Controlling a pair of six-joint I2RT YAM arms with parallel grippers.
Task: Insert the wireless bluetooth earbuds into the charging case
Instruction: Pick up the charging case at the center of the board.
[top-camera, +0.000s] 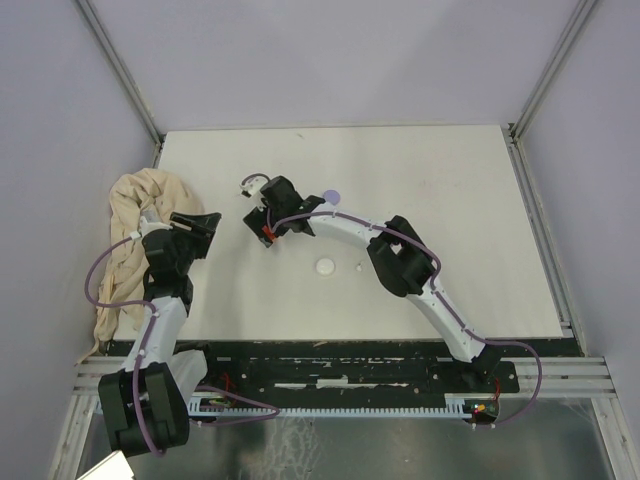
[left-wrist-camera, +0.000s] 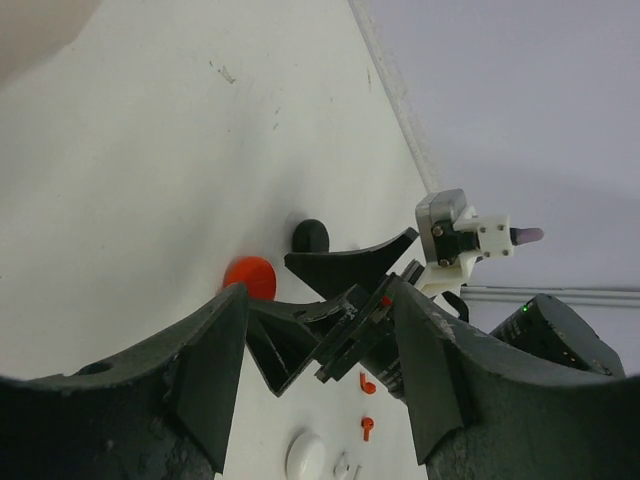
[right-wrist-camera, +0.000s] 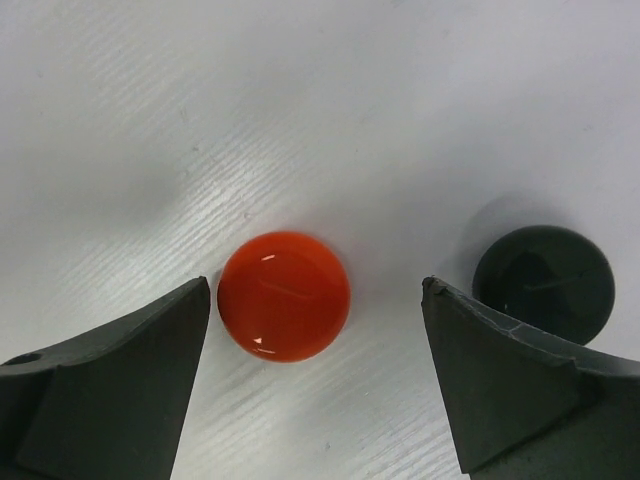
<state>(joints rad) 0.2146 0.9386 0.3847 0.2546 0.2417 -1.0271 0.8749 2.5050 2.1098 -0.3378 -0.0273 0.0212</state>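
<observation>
Right gripper (right-wrist-camera: 315, 288) open, straddling red disc (right-wrist-camera: 285, 296) mid-bench (top-camera: 450, 200); black disc (right-wrist-camera: 543, 283) just outside one finger. Left gripper (left-wrist-camera: 320, 300) open by left-edge cloth (top-camera: 130, 200). Two red earbuds (left-wrist-camera: 366, 383) lie near white disc (left-wrist-camera: 305, 455).

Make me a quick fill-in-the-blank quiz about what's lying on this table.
1. The disc lying between the fingers of the open right gripper is ___.
2. Right beside it lies a second disc, coloured ___.
3. Seen from above, the crumpled cloth sits at the table's ___ edge.
Missing words: red; black; left.
</observation>
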